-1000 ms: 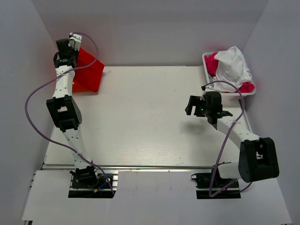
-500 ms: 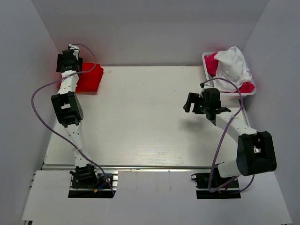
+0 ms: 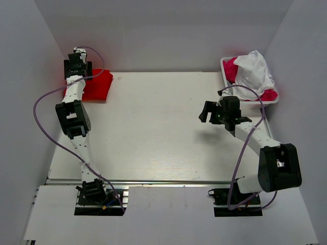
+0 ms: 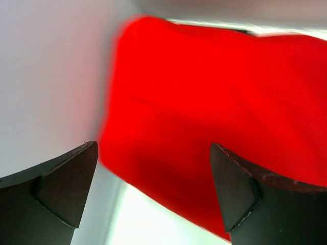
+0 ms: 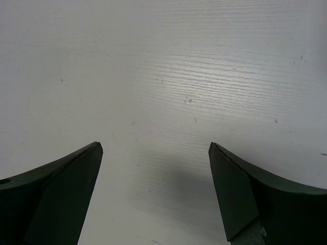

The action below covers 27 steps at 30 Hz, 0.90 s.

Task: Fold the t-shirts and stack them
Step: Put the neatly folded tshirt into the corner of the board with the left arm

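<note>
The left arm [image 3: 82, 148] and right arm [image 3: 253, 138] are white links with black joints, each trailing a purple cable [image 3: 34, 109].

A white table [image 3: 163, 127] with a fine wood grain fills a plain white booth. The back wall [image 3: 163, 35] rises along the table's far edge, and the left wall [image 3: 20, 112] and right wall [image 3: 306, 51] close in on its sides. A metal rail [image 3: 163, 182] runs along the table's near edge, with a white panel [image 3: 168, 217] just in front of it. The light is soft and even, leaving pale shadows on the table top.
</note>
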Available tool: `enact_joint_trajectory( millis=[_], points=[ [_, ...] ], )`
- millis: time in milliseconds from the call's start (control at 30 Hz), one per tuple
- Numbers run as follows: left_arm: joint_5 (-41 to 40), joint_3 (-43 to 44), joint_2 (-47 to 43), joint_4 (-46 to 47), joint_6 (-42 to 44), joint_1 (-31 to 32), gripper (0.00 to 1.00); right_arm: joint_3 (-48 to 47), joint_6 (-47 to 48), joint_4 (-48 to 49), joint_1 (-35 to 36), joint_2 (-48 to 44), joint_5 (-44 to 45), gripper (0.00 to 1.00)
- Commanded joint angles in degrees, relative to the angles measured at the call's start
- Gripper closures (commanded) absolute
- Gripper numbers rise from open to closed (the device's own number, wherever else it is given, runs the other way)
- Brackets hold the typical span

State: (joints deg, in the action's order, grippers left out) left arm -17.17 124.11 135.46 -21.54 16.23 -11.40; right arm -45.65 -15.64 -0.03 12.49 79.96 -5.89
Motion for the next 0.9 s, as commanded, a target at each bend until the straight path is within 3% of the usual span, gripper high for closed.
enact_joint_trajectory(
  millis=[0, 67, 133, 300, 467, 667, 867],
  points=[
    [13.87, 1.04, -8.10, -9.99, -9.87, 0.94, 0.00, -1.64, 0.52, 0.47, 0.08, -3.58, -0.70, 0.10],
    [16.46, 1.04, -9.33, -14.29, -10.77, 2.86, 0.00, -1.11, 0.52, 0.39, 0.16, -4.99, -0.97, 0.10],
    [13.93, -0.26, -11.96, -15.54, -14.29, 4.88, 0.00, -0.41, 0.34, 0.12, 0.08, -6.92, -0.70, 0.10],
    [10.66, -14.49, -20.39, -16.08, -21.05, 13.66, 0.00, 3.01, 0.17, -1.98, 0.08, -10.78, -1.14, 0.10],
    [12.16, -34.85, -32.26, -8.71, -27.65, 22.28, 0.00, 6.10, 0.43, -2.95, 0.08, -15.52, -0.70, 0.10],
    [9.08, -45.78, -39.83, -8.17, -32.22, 36.08, 0.00, 9.78, -0.44, -4.27, 0.08, -19.92, -1.05, 0.10],
    [9.71, -52.84, -46.77, -4.12, -34.33, 43.55, 0.00, 12.07, -2.11, -5.68, -0.10, -22.31, 0.00, 0.10]
  ],
)
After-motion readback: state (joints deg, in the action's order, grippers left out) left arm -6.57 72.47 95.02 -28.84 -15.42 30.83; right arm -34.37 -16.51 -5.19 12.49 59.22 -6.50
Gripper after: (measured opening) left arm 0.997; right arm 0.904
